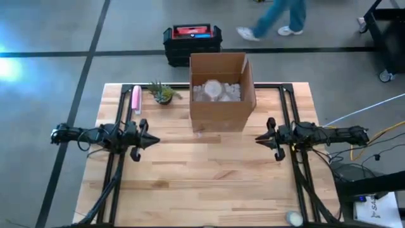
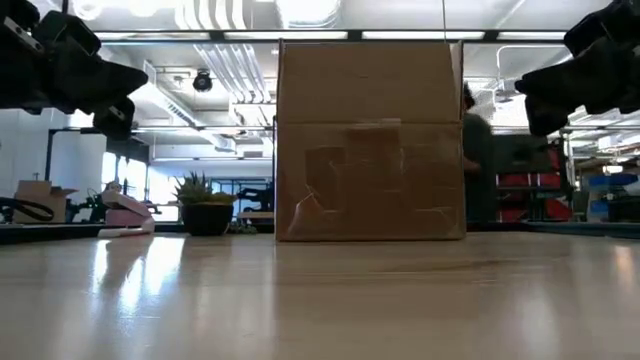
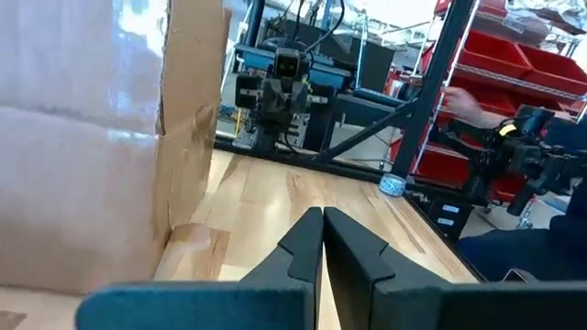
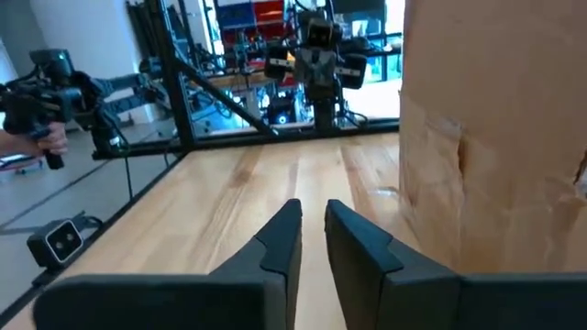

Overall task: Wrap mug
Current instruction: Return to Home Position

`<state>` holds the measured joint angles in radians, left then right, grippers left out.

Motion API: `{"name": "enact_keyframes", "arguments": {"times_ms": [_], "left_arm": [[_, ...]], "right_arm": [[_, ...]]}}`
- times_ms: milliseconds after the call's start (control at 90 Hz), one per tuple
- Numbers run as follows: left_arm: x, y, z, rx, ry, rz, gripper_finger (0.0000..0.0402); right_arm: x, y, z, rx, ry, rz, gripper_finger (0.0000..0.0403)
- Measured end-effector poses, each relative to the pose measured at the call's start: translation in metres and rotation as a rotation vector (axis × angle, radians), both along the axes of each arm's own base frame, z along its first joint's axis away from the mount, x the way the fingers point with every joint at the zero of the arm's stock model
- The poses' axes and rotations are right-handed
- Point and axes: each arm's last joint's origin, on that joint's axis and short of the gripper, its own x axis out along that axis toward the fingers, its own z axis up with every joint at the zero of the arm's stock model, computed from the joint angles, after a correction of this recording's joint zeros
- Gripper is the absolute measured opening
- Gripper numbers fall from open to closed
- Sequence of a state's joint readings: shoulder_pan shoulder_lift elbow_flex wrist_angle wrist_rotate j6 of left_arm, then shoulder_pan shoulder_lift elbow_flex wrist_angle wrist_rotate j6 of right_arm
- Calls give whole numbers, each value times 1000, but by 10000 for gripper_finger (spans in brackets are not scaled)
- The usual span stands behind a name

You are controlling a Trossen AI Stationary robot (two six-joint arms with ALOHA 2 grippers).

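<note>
Cardboard first: the box (image 1: 221, 111) stands open-topped at the far middle of the surface (image 1: 209, 183). Down inside it I can see the wrapped mug (image 1: 215, 90), a pale bundle of bubble wrap. The mug itself is hidden by the wrap, so I cannot confirm its colour.

Neither arm is touching anything. The left claw (image 1: 154, 140) hangs above the surface, off the box's near left corner, with its fingers pressed together and nothing between them. The right claw (image 1: 258, 137) mirrors it off the near right corner and points back at its partner. It is narrow, with only a slim gap showing between its fingers in its own wrist view, and it is empty too. The low view shows both raised well above the wood.

From that I judge the packing is done and I am in the parking step, bringing both arms to their rest pose.

The next move needs no grip at all. Each arm should retract smoothly, away from the box rather than across it, because both wrist views show a cardboard wall close alongside. A brush there could shove the box and its load. The small plant (image 1: 163, 94) and the pink item (image 1: 136, 99) sit behind the left arm's line, so I would keep that arm's path short.
</note>
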<state>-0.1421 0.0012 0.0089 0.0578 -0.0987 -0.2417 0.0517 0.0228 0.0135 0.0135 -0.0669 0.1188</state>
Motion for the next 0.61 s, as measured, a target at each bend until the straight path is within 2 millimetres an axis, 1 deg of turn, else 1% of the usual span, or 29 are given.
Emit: {"name": "enact_keyframes", "arguments": {"times_ms": [233,611], "left_arm": [[0,0,2,7,-26,1,0],[0,0,2,16,-23,1,0]], "right_arm": [[0,0,0,0,1,0,35],[0,0,0,0,1,0,60]]}}
